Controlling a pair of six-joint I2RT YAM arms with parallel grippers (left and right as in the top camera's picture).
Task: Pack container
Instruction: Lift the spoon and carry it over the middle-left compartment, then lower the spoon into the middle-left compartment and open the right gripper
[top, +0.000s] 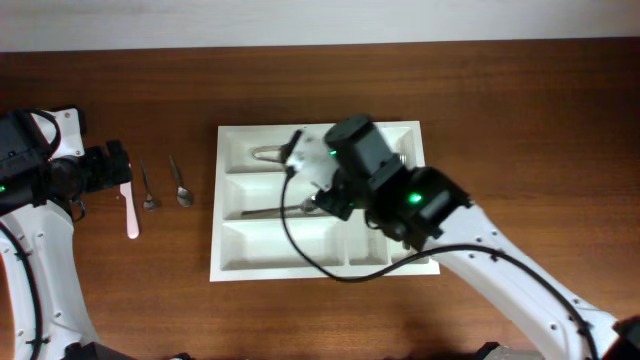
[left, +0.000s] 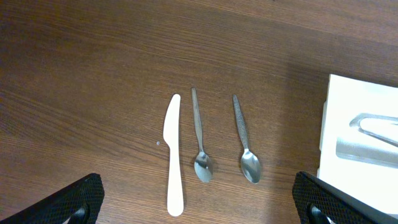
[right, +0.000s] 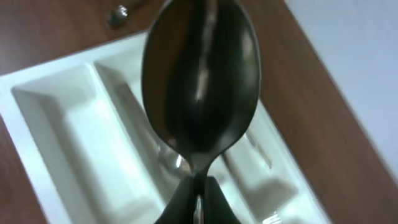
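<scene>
At R gripper (right: 198, 198) tips, risk first: spoon (right: 199, 81) is pinched only at its neck, with the bowl sticking out past the tips. So it's front-heavy, and the hold is narrow on smooth metal. Could pivot or slip in the pinch if the arm jolts or tilts, then drop skewed. Handle end isn't visible in wrist view, so can't say how much sits behind the tips.

Just below the bowl: tray (top: 262, 248); R gripper hangs over its middle. Dividers run under the spoon. If released while lying across one, it would prob. bridge two compartments, not lie flat. Something shiny lies in a slot under the bowl, too blurred to name. Landing on it = bounce, poss. out of slot. Metal piece (top: 268, 153) sits in the slot off to one side of the gripper, apart from it.

R gripper state: jaws closed right down on spoon neck, no gap seen. Spoon looks clear of tray, but wrist view is too close to be sure.

Far off, past the tray edge: L gripper (left: 196, 186) is spread wide, holds nothing, hovers over tabletop (left: 74, 74). Beneath it, between its fingers: white knife (left: 175, 155), teaspoon (left: 199, 140), 2nd teaspoon (left: 245, 146). They lie side by side, not touching, not yet packed. Risk: pcs lie close, so a wide descent could catch two at once.
</scene>
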